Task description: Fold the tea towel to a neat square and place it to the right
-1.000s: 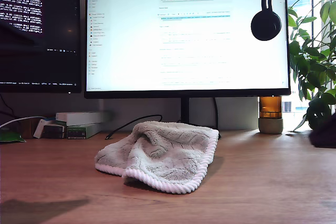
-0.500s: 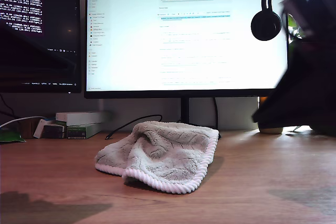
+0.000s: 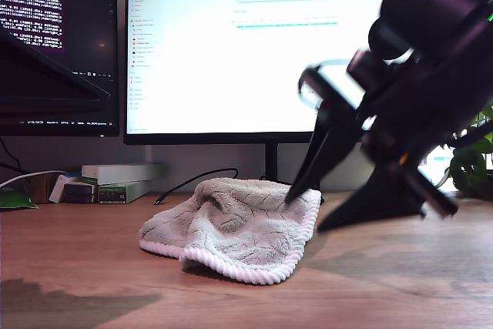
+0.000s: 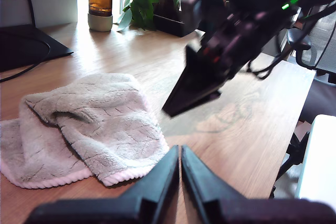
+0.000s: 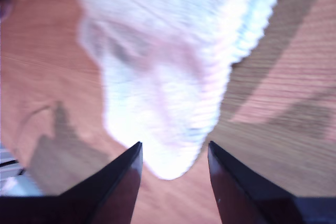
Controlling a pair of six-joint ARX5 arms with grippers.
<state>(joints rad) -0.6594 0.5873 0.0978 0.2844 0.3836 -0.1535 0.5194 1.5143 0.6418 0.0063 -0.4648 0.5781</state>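
Tea towel (image 3: 235, 225), a fluffy off-white terry cloth with a white corded edge, lies crumpled at the exterior view's lower centre on the wooden bench (image 3: 385, 283). My second end effector (image 5: 173, 166) hangs over it, fingers parted. My first end effector (image 4: 180, 174) is closed, empty, beside the cloth.

light: daylight, bright | glare: monitor (image 3: 254, 52) washed out | blur: second wrist view smeared, overexposed
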